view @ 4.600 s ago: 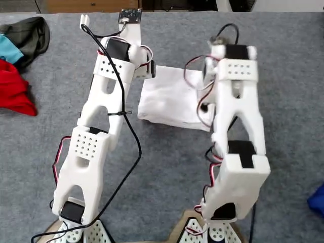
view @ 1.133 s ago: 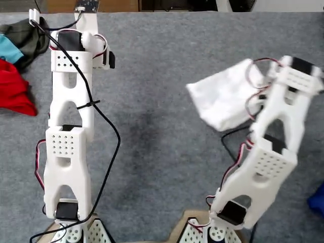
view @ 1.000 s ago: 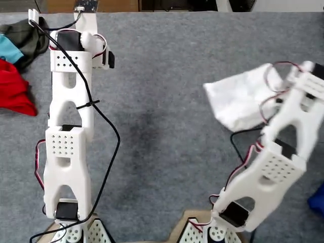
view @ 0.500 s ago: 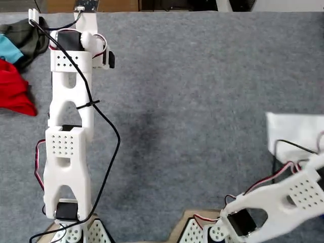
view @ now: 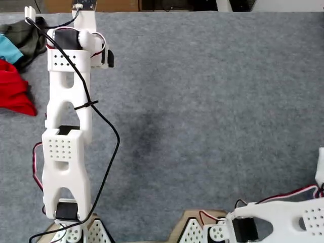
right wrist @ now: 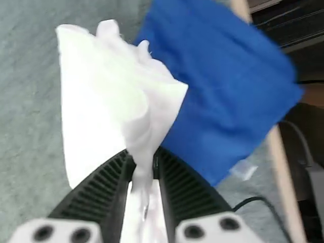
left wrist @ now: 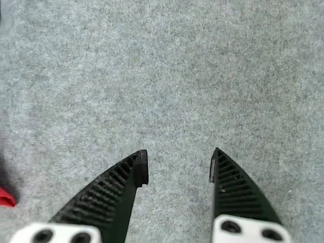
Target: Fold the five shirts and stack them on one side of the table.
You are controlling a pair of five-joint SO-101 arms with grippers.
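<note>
White shirt (right wrist: 101, 91) lengthwise in right jaws

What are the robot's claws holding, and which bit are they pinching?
The right gripper pinches the white shirt by a bunched-up fold of its cloth. The left gripper is open and holds nothing.

Overhead camera above table (view: 202, 101); wrist cameras close, downward.
</note>
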